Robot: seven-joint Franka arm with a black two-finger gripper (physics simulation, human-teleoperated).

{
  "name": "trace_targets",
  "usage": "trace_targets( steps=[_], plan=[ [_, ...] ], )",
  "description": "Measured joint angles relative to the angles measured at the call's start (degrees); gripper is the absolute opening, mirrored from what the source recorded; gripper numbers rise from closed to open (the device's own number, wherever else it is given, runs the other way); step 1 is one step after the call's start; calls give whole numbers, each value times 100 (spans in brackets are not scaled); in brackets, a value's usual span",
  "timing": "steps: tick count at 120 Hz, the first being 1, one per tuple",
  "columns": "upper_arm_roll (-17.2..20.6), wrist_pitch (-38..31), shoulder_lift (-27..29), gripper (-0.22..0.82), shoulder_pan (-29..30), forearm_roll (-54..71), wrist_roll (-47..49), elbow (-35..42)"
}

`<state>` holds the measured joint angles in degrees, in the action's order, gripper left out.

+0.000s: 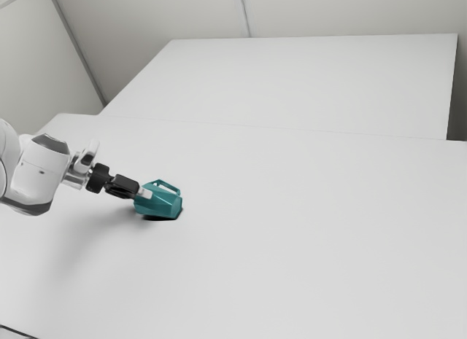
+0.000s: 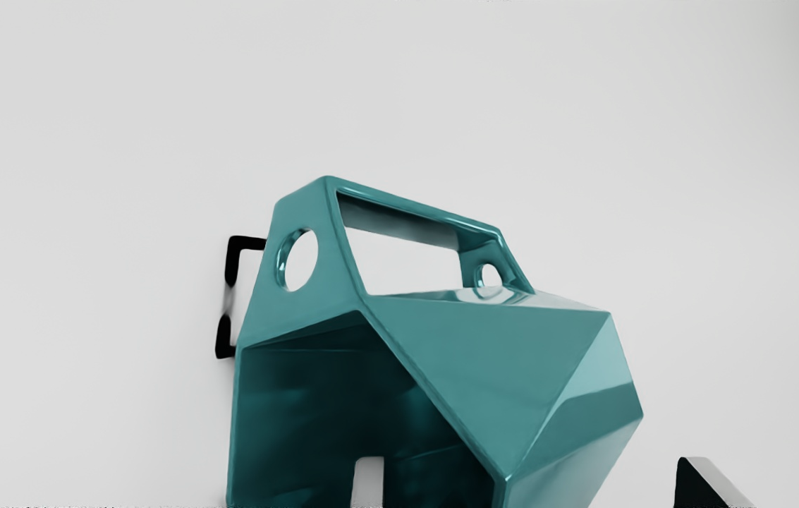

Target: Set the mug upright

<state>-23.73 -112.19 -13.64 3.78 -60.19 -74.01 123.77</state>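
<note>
Across the tabletop comes the arm. Inward from the corner at the exterior view's upper left, the mug lies on its side, handle uppermost, its mouth facing the gripper. The fingers stand apart, one within the mouth, one outside. Judging by that, gripping and righting both remain; upright is not yet achieved.

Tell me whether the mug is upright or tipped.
Tipped. The mug lies on its side, its open mouth facing the gripper and its handle on the upper side.
</note>
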Motion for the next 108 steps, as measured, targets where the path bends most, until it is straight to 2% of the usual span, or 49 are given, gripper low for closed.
trace_targets(
  steps=[40, 72, 108],
  plan=[
    [0, 225, -3, 19, 25, 58, 637, -142],
    [0, 301, -45, -3, 34, 167, 1124, -141],
    [54, 284, -36, -15, 20, 541, 1556, -407]
  ],
)
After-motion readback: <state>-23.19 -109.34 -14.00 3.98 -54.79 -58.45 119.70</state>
